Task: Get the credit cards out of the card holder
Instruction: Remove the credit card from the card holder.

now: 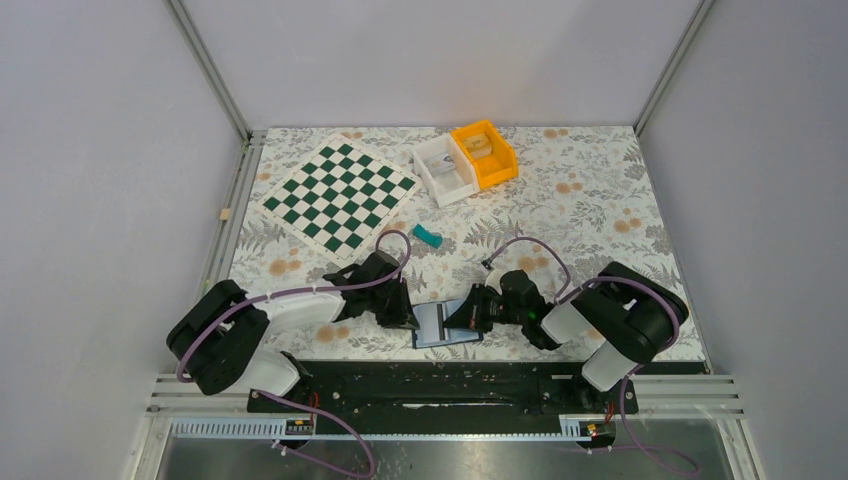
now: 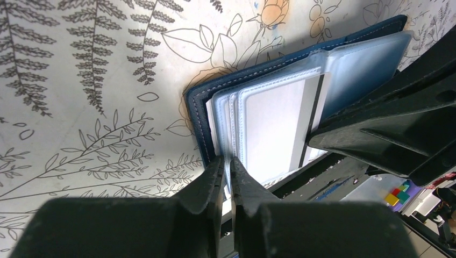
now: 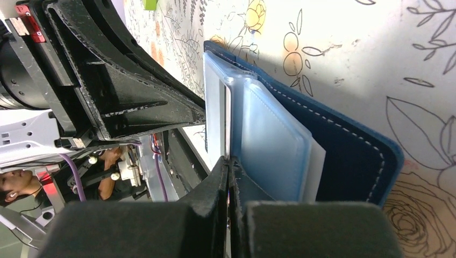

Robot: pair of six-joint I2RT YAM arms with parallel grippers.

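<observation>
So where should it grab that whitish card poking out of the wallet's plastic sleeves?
Pinch the credit card by its exposed whitish strip, I'd say, coming in low from the card holder's outer edge. The clear sleeves cover the rest of it, so only that strip offers a grip.

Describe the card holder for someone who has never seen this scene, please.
On the floral table, look between the left pincer and right pincer. The card holder lies open there, the only navy thing, with pale blue sleeves.
</observation>
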